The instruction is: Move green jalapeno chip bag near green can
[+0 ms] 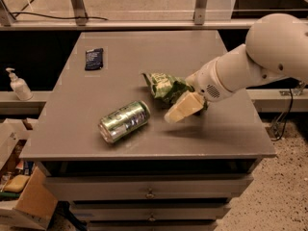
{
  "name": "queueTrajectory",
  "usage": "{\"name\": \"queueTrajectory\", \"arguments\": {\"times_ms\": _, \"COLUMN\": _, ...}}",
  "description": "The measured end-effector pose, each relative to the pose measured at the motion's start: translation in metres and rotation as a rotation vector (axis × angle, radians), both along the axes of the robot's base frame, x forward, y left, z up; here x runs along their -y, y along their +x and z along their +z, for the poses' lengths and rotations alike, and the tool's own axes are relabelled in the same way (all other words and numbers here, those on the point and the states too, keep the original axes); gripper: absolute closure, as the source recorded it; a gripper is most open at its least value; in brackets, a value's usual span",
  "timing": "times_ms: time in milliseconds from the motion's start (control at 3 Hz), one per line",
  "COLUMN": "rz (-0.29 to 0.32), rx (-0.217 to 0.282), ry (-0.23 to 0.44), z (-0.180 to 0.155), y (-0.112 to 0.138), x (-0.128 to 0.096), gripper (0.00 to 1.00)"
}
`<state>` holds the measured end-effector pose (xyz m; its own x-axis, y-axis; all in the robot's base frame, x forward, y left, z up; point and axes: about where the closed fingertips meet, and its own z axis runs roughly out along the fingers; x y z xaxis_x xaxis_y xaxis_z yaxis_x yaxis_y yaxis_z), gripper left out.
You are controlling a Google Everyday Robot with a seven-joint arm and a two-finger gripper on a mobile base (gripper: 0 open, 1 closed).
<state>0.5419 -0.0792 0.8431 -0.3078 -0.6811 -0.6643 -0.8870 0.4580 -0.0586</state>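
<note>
The green jalapeno chip bag (164, 85) lies crumpled on the grey table (144, 47), right of centre. The green can (124, 121) lies on its side just to the bag's lower left, a short gap apart. My gripper (179, 104) is at the bag's right end, on the white arm (250, 61) that reaches in from the right. It is open: the pale near finger (183, 109) stands off the bag over the table. The far finger is hidden behind the bag.
A small flat dark blue packet (94, 58) lies at the table's back left. A white pump bottle (17, 84) stands on a low ledge to the left. Cardboard boxes (24, 196) sit on the floor at the lower left. Drawers (149, 191) are below the tabletop.
</note>
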Motion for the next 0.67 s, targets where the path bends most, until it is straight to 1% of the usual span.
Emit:
{"name": "queueTrajectory", "arguments": {"times_ms": 333, "rz": -0.002, "rx": -0.001, "ry": 0.000, "z": -0.0002, "y": -0.0006, "x": 0.0009, "gripper": 0.00}}
{"name": "queueTrajectory", "arguments": {"times_ms": 667, "rz": -0.007, "rx": -0.001, "ry": 0.018, "z": 0.0044, "y": -0.0083, "x": 0.0038, "gripper": 0.00}}
